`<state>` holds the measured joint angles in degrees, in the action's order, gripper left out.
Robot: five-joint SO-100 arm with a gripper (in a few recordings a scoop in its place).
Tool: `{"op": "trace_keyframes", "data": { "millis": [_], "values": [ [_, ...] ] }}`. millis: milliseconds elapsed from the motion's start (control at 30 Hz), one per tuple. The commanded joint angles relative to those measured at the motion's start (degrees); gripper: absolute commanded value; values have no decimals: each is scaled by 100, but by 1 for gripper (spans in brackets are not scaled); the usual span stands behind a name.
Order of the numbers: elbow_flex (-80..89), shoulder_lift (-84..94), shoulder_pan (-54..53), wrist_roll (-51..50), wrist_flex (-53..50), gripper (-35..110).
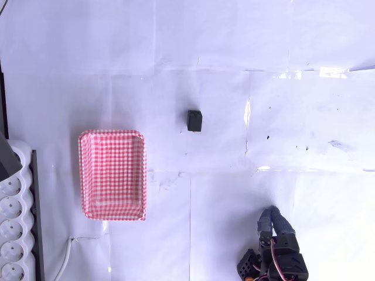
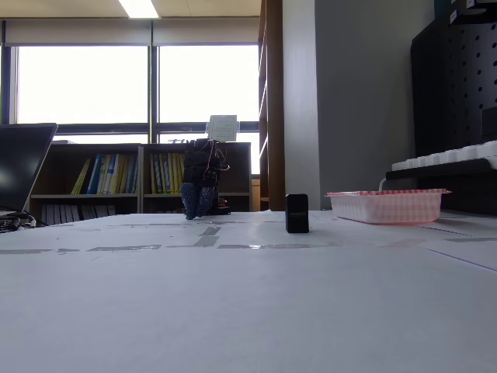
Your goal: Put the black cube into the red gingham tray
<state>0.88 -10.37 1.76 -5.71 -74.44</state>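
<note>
The black cube (image 1: pixel 194 120) (image 2: pixel 297 213) stands alone on the white table, near the middle in the overhead view. The red gingham tray (image 1: pixel 112 174) (image 2: pixel 386 205) lies to the cube's left and a little lower in the overhead view, with nothing in it. My gripper (image 1: pixel 271 213) (image 2: pixel 196 210) is folded back at the bottom right of the overhead view, far from both. Its fingers are together with nothing between them. In the fixed view it hangs tip-down just above the table, behind and left of the cube.
A white multi-socket power strip (image 1: pixel 13 222) (image 2: pixel 450 159) runs along the left edge in the overhead view, just beyond the tray. A laptop (image 2: pixel 22 167) stands at the far left of the fixed view. Taped white paper sheets (image 1: pixel 234 70) cover the table.
</note>
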Motion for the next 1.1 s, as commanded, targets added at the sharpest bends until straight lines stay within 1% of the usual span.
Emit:
{"op": "trace_keyframes", "data": {
  "millis": [0, 1000, 1067],
  "values": [
    [-9, 18, 123, -123, -290, 0],
    [-9, 18, 123, -123, -290, 0],
    [-9, 18, 123, 53, -281, 0]
  ]
}}
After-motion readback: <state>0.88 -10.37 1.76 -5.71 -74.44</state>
